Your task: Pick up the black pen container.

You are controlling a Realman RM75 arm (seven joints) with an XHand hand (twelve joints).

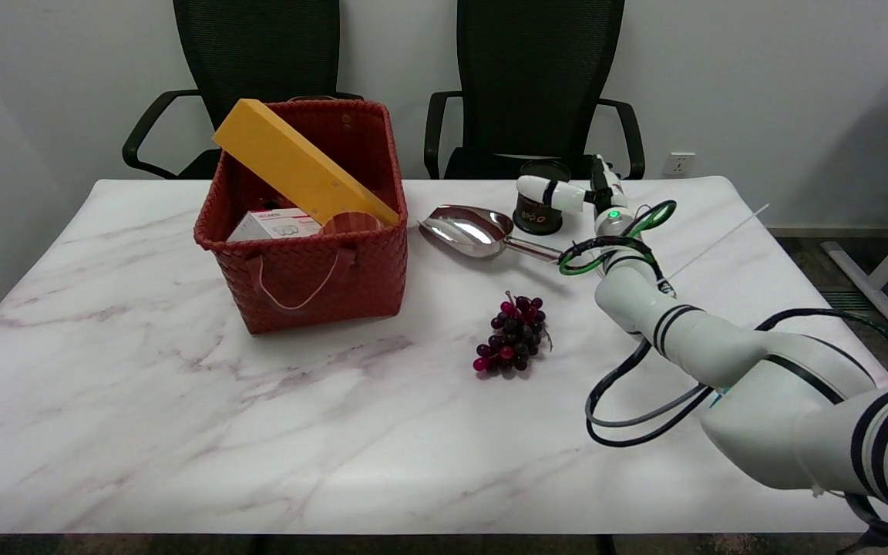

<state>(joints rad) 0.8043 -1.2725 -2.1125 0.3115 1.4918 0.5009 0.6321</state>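
Your right hand is at the far edge of the white marble tabletop, one finger across the short black cylindrical pen container, which stands just right of the shiny metal scoop; whether the fingers clamp it, you cannot tell.

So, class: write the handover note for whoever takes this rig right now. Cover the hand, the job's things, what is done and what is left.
Right hand: at the black pen container, a finger lying across its upper front; whether it grips is unclear.
Container: upright at the table's far edge, beside the metal scoop.
Under way: the reach.
Left: secure the grip, then lift it.
Nearby: grapes, red basket.
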